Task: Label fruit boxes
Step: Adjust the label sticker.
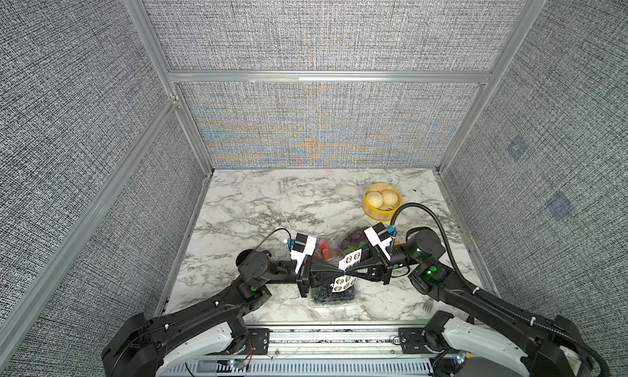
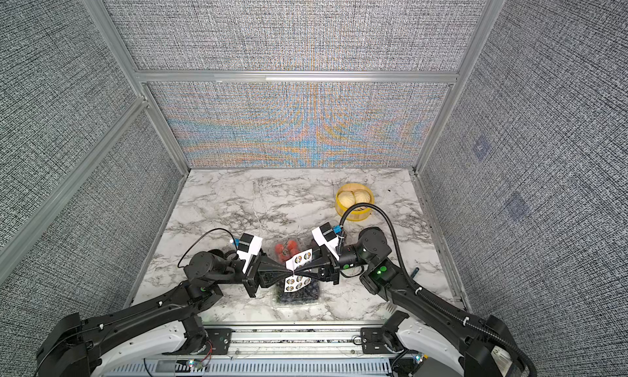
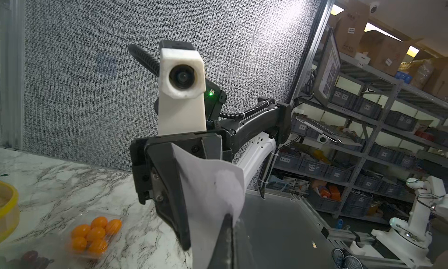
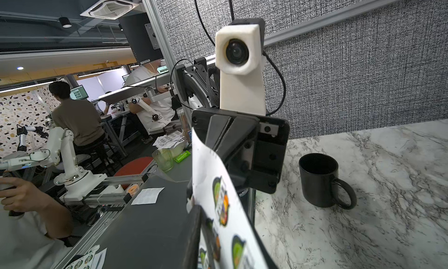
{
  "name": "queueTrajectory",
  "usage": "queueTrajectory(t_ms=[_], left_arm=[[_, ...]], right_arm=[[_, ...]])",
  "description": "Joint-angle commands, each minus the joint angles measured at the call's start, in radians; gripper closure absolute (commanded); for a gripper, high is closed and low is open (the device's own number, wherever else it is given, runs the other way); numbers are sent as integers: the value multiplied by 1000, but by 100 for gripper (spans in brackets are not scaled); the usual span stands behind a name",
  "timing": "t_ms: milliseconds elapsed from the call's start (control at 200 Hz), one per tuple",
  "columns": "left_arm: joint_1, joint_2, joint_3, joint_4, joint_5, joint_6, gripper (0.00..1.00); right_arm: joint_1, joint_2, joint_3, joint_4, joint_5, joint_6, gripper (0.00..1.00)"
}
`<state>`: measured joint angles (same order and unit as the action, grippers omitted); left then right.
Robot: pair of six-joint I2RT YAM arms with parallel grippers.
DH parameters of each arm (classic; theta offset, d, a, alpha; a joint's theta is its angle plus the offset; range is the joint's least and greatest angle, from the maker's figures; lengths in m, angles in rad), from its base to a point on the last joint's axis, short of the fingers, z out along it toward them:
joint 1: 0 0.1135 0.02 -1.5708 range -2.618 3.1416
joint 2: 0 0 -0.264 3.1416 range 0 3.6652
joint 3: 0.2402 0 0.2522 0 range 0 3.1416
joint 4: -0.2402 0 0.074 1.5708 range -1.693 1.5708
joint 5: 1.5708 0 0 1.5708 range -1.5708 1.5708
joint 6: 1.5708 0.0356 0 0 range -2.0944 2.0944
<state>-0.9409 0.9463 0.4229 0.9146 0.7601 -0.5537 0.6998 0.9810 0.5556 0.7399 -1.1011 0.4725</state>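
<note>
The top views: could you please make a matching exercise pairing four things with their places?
Things:
1. round yellow steamer basket with pale buns
2. white sheet of round stickers
3. clear plastic tub of blueberries
4. clear plastic tub of red fruit

Places:
A. lifted clear of the marble table
B. back right of the table
C. nearest the front edge, under the sheet
D. just beyond the sheet

Pairs: 1-B, 2-A, 3-C, 4-D.

Even, bright overhead light; soft shadows on the marble table [image 1: 258, 202]. Rainbow moiré ripples the far wall panel [image 1: 319, 134] in both top views. Wide-angle bending at edges.
</note>
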Motion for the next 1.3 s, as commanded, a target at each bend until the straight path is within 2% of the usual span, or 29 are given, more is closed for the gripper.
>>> queueTrajectory(t_ms=[0,405,515,811,936,1051,1221,1296], left_arm=[[0,18,14,-7,-32,15,100],[2,16,12,-31,-61,31,100],[2,35,12,-13,-59,25,100],[2,42,13,-10,-49,28,100],[5,41,12,-7,-43,26,100],[5,31,10,-18,-45,30,100],[6,29,1,-16,-42,30,100],[9,13,-8,-25,-60,34,100]], right_arm=[[5,8,3,9,15,5,72],[5,-22,0,-33,40,-26,73],[6,-18,3,-28,39,-21,64],[4,-11,3,-37,53,-35,64],[4,-13,1,-29,53,-34,79],[4,-18,-2,-31,62,-37,81],[3,-25,-3,-49,71,-50,100],[2,-28,-1,-60,72,-55,100]])
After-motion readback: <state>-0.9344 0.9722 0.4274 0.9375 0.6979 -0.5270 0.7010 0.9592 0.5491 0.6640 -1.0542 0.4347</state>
